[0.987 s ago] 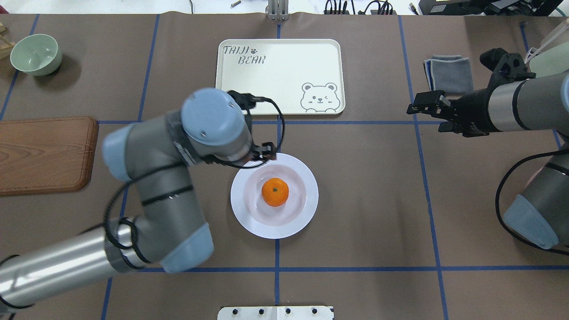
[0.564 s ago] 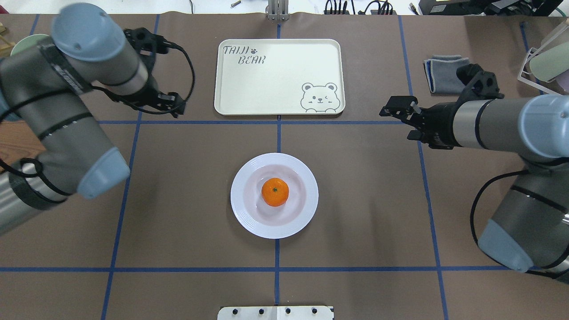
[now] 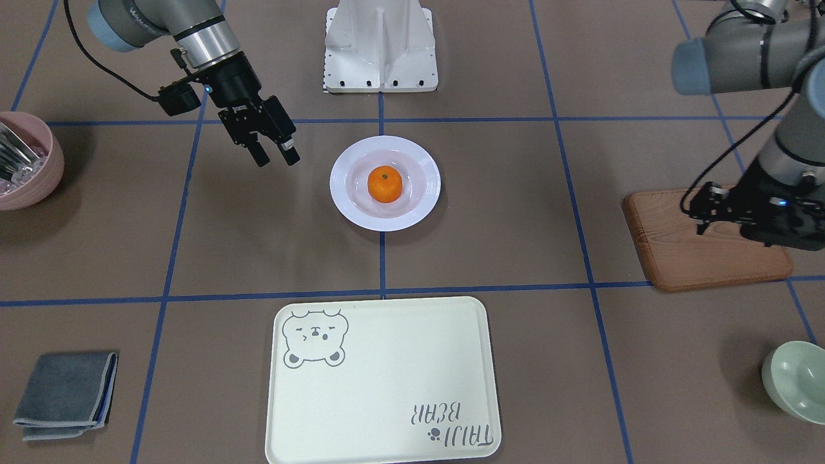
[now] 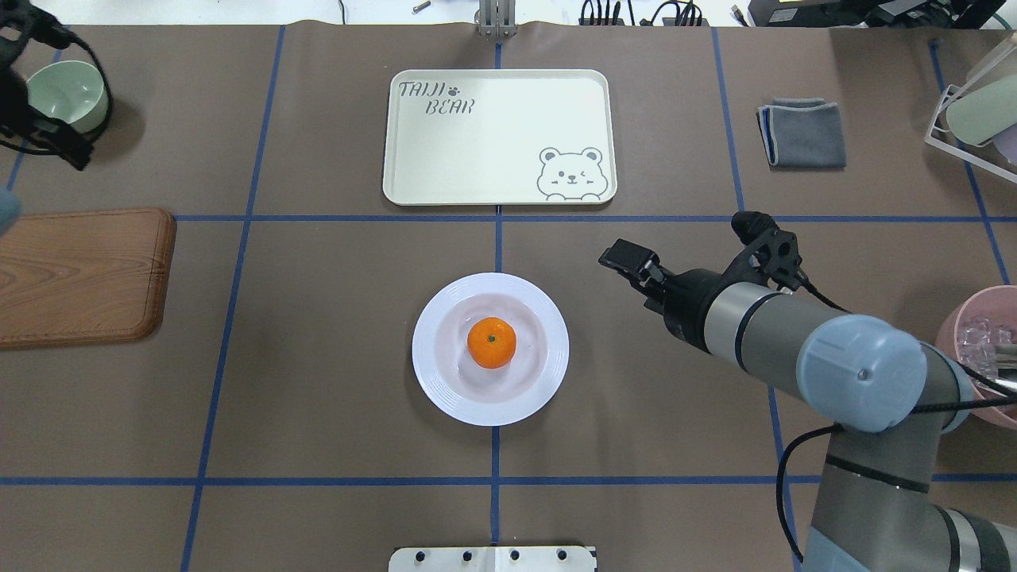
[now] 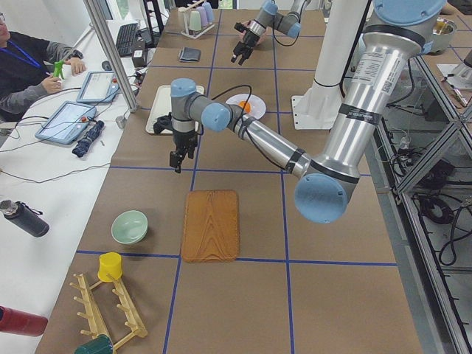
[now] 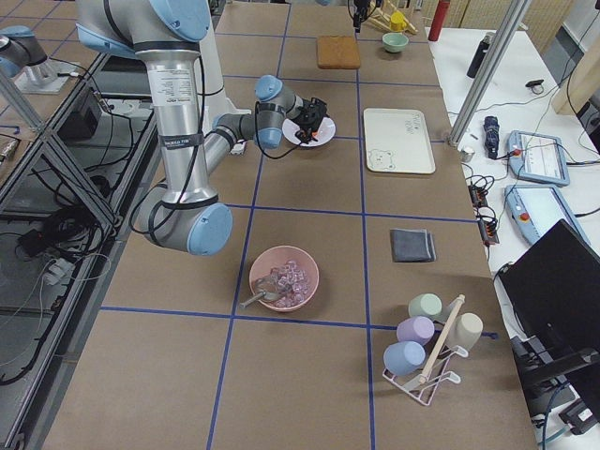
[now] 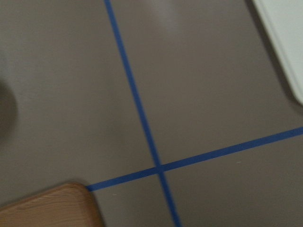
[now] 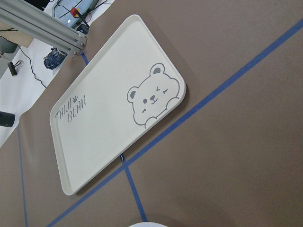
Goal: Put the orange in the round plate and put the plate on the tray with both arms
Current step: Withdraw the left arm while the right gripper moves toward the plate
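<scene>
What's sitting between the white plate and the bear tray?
Only bare brown table with blue tape lines separates the round plate and tray, seen overhead.

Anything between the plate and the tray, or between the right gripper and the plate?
Nothing visible. Only bare table and a blue tape line lie between the round plate, holding the orange, and the tray. The open right gripper has a clear stretch to the plate's rim.
</scene>
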Controlling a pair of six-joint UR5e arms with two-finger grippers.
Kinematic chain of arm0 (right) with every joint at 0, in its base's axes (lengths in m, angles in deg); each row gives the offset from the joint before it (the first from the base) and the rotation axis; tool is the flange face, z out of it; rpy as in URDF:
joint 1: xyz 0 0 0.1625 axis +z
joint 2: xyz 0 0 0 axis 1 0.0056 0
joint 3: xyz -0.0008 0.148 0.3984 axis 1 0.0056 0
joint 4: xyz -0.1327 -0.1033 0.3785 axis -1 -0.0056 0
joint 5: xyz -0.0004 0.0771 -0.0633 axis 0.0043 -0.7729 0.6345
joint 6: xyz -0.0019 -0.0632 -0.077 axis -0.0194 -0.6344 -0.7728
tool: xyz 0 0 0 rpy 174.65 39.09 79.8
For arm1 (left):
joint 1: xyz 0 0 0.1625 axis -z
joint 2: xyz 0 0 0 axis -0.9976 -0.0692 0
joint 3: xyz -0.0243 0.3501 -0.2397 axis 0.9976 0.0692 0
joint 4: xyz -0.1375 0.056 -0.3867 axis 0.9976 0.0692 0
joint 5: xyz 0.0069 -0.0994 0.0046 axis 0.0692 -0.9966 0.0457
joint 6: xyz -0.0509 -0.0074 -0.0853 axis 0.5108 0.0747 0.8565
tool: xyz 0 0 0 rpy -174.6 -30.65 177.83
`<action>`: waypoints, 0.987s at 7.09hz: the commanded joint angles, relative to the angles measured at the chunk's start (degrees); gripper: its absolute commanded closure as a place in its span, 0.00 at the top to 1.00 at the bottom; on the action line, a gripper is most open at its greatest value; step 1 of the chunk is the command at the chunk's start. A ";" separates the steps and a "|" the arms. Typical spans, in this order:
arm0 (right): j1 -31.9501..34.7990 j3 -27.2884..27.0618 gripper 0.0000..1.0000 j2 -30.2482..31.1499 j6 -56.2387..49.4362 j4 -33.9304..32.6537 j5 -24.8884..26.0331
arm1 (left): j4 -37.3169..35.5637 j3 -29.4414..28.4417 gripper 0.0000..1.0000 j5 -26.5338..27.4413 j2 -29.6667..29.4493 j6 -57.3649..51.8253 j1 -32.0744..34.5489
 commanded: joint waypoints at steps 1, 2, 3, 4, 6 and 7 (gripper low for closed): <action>-6.24 -0.34 0.97 -0.03 1.59 0.00 6.44 | 2.18 -4.05 0.99 -3.80 5.24 -11.36 12.09; -8.62 -0.34 0.97 -0.03 3.33 0.08 8.56 | 5.15 -9.55 0.99 -13.67 7.00 -14.60 17.89; -11.08 -0.08 0.95 -0.03 5.18 0.17 11.28 | 7.79 -15.17 0.99 -18.21 8.32 -20.55 22.38; -14.32 1.23 0.90 0.06 8.07 0.35 14.96 | 8.17 -15.58 0.99 -18.43 9.03 -20.87 23.65; -19.51 3.68 0.75 -0.47 14.23 0.44 20.50 | 8.17 -15.58 0.99 -18.34 9.57 -20.87 23.75; -19.98 7.62 0.71 -3.95 15.47 0.35 21.49 | 8.26 -15.50 0.99 -18.43 10.00 -20.96 23.75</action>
